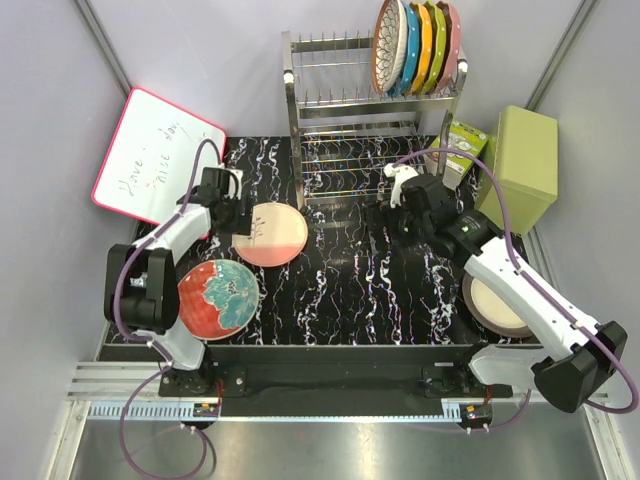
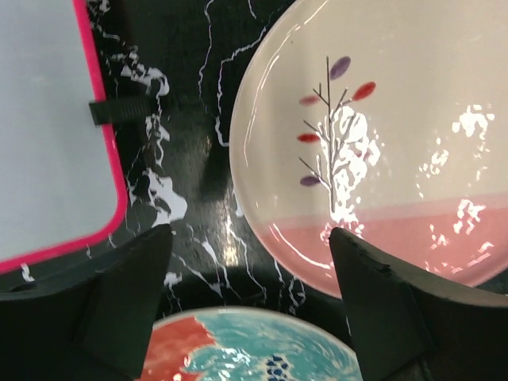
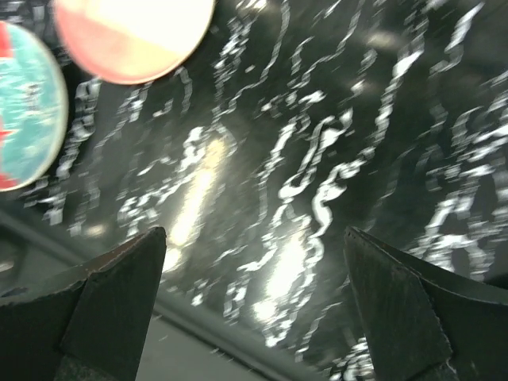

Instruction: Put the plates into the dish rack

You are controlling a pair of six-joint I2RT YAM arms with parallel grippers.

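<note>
The dish rack (image 1: 330, 120) stands at the table's (image 1: 360, 290) back; the petal-pattern plate (image 1: 387, 45) stands in its upper tier, a row of plates (image 1: 432, 45) right of it; the whiteboard (image 1: 150, 165) leans far left; the sprig plate (image 1: 272, 235) lies left of centre, the flower plate (image 1: 220, 298) before it; the rimmed plate (image 1: 495, 305) lies far right.

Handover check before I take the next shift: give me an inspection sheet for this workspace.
Surface: black marbled mat, glare patches.
Job's things: dish rack holds the floral plate upright, top tier; pink-and-cream plate, red-and-teal plate and brown-rimmed cream plate lie flat on the mat.
Clutter: whiteboard, green box, small carton; four plain plates in the rack.
End effectors: left end effector open over the pink-and-cream plate's edge; right end effector open, empty.
Cables: purple cables loop off both arms.
Surroundings: grey walls.
</note>
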